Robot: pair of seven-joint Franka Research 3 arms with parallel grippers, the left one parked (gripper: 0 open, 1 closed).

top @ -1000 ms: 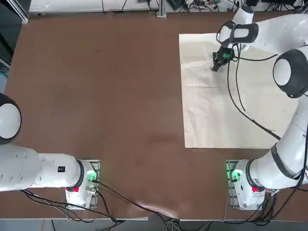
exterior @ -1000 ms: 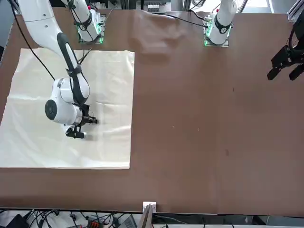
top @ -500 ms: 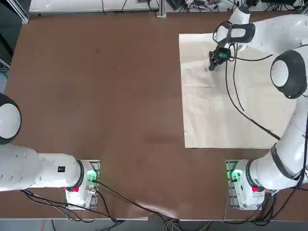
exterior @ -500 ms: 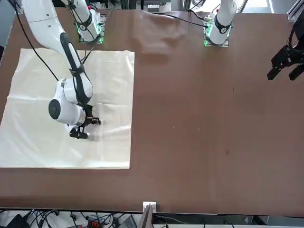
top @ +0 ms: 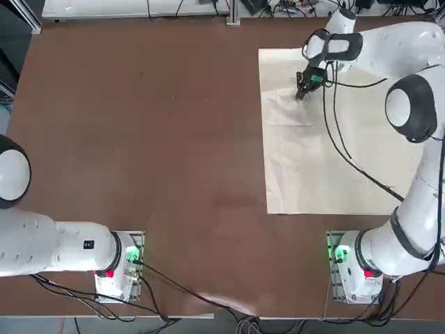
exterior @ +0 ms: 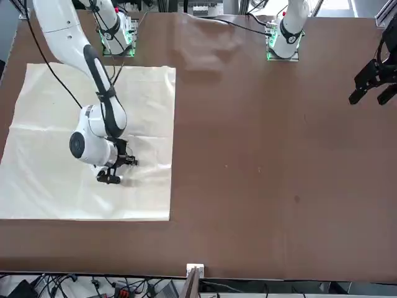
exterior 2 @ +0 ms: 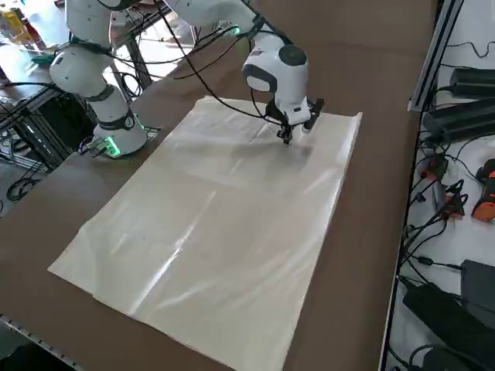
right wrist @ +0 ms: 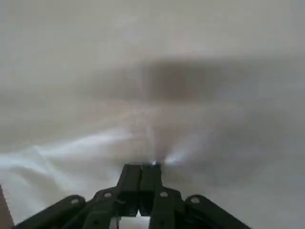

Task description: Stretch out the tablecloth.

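Brown tabletop (top: 174, 139) carries the creased cream tablecloth (top: 292, 174). I have the right gripper (right wrist: 151, 164) down at the cloth near its far edge, jaws pressed together.

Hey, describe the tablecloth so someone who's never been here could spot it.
Find the big brown table. On its right side, beneath the working arm's gripper, lies the tablecloth. It's a flat cream sheet, straight-edged and lightly creased, far paler than the tabletop.

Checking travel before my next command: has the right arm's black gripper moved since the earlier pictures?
Yes: in the top view, the black two-finger right gripper has shifted left, nearer the left edge of the cream cloth sheet.
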